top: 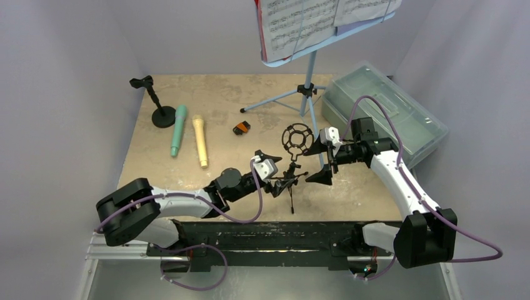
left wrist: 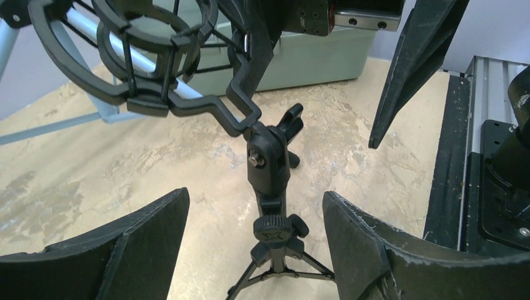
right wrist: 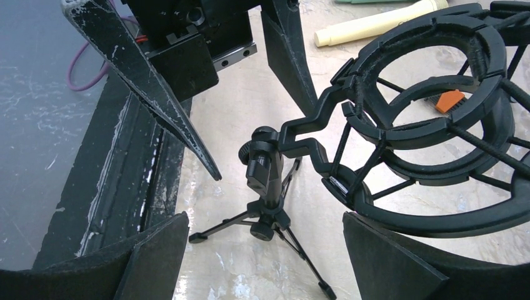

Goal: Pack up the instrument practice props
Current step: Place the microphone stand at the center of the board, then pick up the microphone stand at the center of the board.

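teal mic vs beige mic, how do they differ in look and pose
Colour: the teal microphone is green-blue, the beige microphone pale cream. Place: the teal microphone lies beside the round-base pole; the beige microphone lies to its right, slightly nearer the robot. Both lie flat on the table, apart, neither gripped.

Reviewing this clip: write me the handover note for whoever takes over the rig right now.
Left gripper: open, fingers either side of the black microphone tripod, not gripping.
Right gripper: open, close to the same tripod.
The tripod stands upright near the front edge. Teal microphone, beige microphone and round-base pole are at left; music rack with sheets is at the back.
Done: nothing packed; grey-green box looks shut.
Left: everything.
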`<action>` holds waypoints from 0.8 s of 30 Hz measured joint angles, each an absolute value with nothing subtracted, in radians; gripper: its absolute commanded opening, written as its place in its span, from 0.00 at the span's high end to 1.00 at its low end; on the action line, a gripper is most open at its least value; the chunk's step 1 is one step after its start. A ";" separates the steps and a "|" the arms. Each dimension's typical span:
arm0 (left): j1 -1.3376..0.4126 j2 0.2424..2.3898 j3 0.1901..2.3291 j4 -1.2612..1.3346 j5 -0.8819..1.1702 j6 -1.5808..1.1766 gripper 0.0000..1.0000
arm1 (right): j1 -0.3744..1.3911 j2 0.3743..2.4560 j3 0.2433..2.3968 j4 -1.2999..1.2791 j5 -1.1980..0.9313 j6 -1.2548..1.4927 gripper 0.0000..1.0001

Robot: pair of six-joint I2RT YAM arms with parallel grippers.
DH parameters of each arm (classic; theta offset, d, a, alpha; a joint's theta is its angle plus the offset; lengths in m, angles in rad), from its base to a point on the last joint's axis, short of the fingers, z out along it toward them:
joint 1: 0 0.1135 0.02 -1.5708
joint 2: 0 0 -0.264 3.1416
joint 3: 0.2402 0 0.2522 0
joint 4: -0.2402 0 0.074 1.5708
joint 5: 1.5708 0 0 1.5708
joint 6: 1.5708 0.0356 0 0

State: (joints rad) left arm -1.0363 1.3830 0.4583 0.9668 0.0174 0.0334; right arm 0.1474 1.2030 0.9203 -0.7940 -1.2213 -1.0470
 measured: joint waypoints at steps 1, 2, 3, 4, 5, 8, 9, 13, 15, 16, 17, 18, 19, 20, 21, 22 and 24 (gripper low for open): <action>-1.036 1.382 0.453 0.971 0.017 0.032 0.23 | 0.147 1.203 0.920 -0.794 -1.221 -1.047 0.04; -1.036 1.382 0.447 0.976 0.014 0.029 0.23 | 0.147 1.203 0.920 -0.794 -1.221 -1.047 0.04; -1.036 1.383 0.445 0.978 0.014 0.027 0.24 | 0.147 1.203 0.920 -0.794 -1.221 -1.047 0.04; -1.036 1.385 0.445 0.981 0.013 0.027 0.25 | 0.147 1.203 0.920 -0.794 -1.221 -1.047 0.04; -1.036 1.391 0.446 0.990 0.013 0.027 0.26 | 0.147 1.203 0.920 -0.794 -1.221 -1.047 0.04; -1.037 1.437 0.461 1.010 0.014 0.028 0.37 | 0.147 1.203 0.920 -0.794 -1.221 -1.047 0.04; -1.036 1.459 0.470 1.013 0.014 0.027 0.46 | 0.147 1.203 0.920 -0.794 -1.221 -1.047 0.04; -1.036 1.519 0.486 1.016 0.016 0.013 0.98 | 0.147 1.203 0.920 -0.794 -1.221 -1.047 0.04; -1.038 1.526 0.487 1.019 0.012 0.017 1.00 | 0.147 1.203 0.920 -0.794 -1.222 -1.048 0.04; -1.038 1.526 0.487 1.019 0.011 0.020 1.00 | 0.147 1.203 0.920 -0.795 -1.222 -1.048 0.04; -1.039 1.526 0.487 1.020 0.006 0.018 1.00 | 0.147 1.204 0.920 -0.796 -1.222 -1.048 0.04; -1.039 1.525 0.487 1.019 -0.002 0.019 1.00 | 0.147 1.204 0.920 -0.796 -1.221 -1.048 0.04; -1.039 1.522 0.487 1.016 -0.015 0.020 1.00 | 0.147 1.204 0.920 -0.797 -1.221 -1.048 0.04; -1.039 1.512 0.486 1.004 -0.032 0.020 1.00 | 0.147 1.204 0.920 -0.797 -1.222 -1.049 0.04; -1.039 1.501 0.485 0.991 -0.051 0.022 1.00 | 0.147 1.204 0.920 -0.798 -1.222 -1.049 0.04; -1.037 1.480 0.484 0.970 -0.077 0.025 1.00 | 0.147 1.204 0.920 -0.799 -1.222 -1.050 0.04; -1.028 1.427 0.478 0.925 -0.135 0.036 1.00 | 0.147 1.204 0.920 -0.801 -1.222 -1.052 0.04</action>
State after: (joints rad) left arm -1.0275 1.4269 0.4778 0.9245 -0.1349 0.0357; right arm 0.1474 1.2037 0.9203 -0.8005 -1.2217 -1.0515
